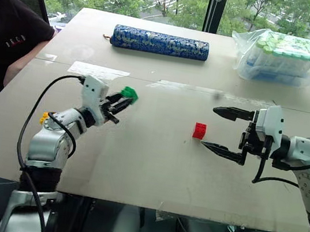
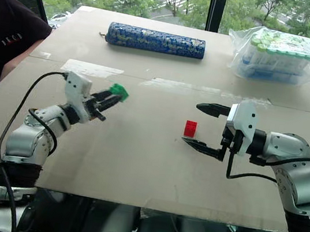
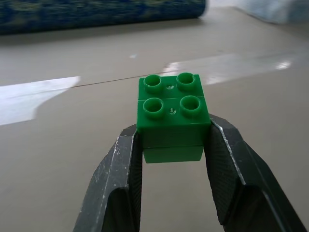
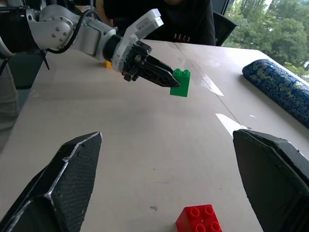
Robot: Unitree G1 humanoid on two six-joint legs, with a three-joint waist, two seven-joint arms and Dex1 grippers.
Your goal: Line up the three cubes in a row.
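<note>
**A:** ok so the left pincer [image 1: 123,101] is clamped on the green cube [image 1: 129,93], one finger on each side wall, studs up. It's carrying it just above the surface [image 1: 153,168], pointed toward the middle. My guess is it grips the flat sides so the cube stays square for the drop.

**B:** and the right pincer [image 1: 227,132]?

**A:** Spread wide, holding nothing. It hangs well above the table with the red cube [image 1: 199,131] just past its fingertips, roughly facing the gap but not touching. Looks like it's parked there rather than grabbing.

**B:** so red is the anchor for the row?

**A:** That's how I read it. Red sits mid-surface, green probably goes beside it. The yellow cube [image 1: 44,117] is way off by the left arm's elbow, untouched, so that one's last.

**B:** anything in the way?

**A:** Nah, the blue roll [image 1: 160,42] and the bag [image 1: 283,58] sit far back. Person [image 1: 5,41] at the left edge too.
</note>
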